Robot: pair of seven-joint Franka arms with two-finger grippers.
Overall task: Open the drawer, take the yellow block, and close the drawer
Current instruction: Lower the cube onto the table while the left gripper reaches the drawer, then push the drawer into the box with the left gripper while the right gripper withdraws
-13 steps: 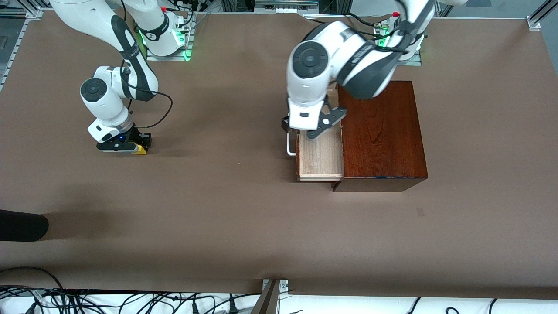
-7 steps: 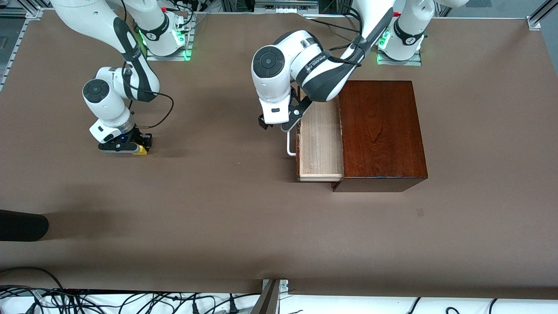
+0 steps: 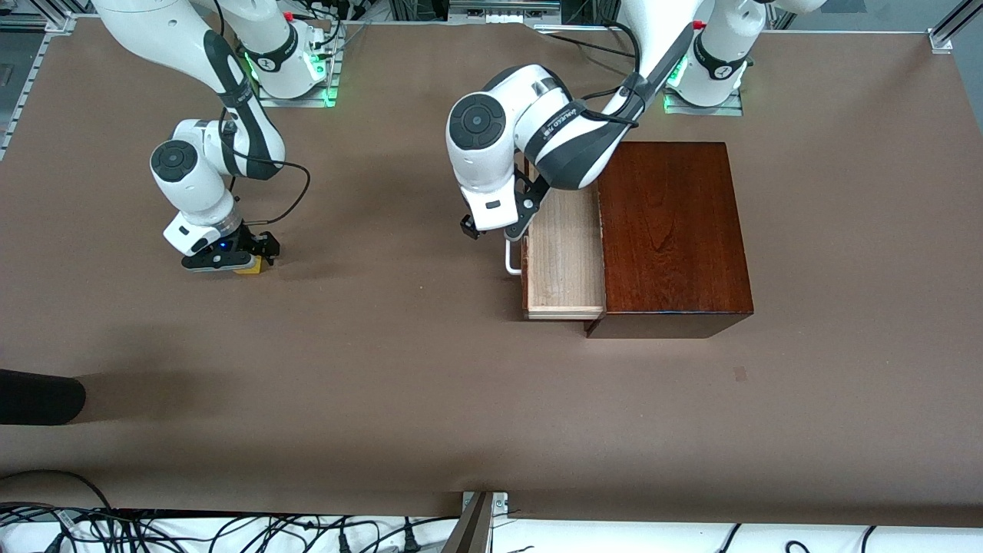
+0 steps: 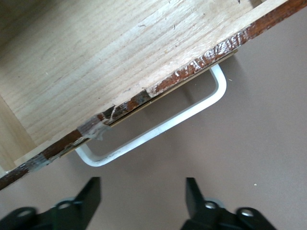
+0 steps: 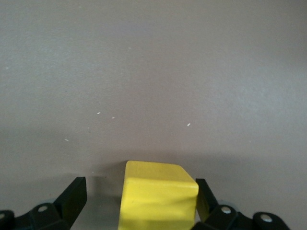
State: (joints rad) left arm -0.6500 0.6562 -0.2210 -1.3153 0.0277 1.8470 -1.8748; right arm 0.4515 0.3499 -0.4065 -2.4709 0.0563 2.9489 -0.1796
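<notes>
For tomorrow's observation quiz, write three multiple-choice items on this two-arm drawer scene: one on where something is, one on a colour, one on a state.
1. Where is the yellow block?
A. in the drawer
B. on the table at the right gripper
C. on top of the wooden box

2. What colour is the drawer's handle?
A. white
B. black
C. yellow

3. What state is the drawer in?
A. shut
B. pulled out
C. lifted off the table

Answers:
1 B, the block sits on the table between the jaws of the right gripper.
2 A, the left wrist view shows a white loop.
3 B, its pale tray sticks out of the wooden box, with the left gripper open by the handle.
</notes>
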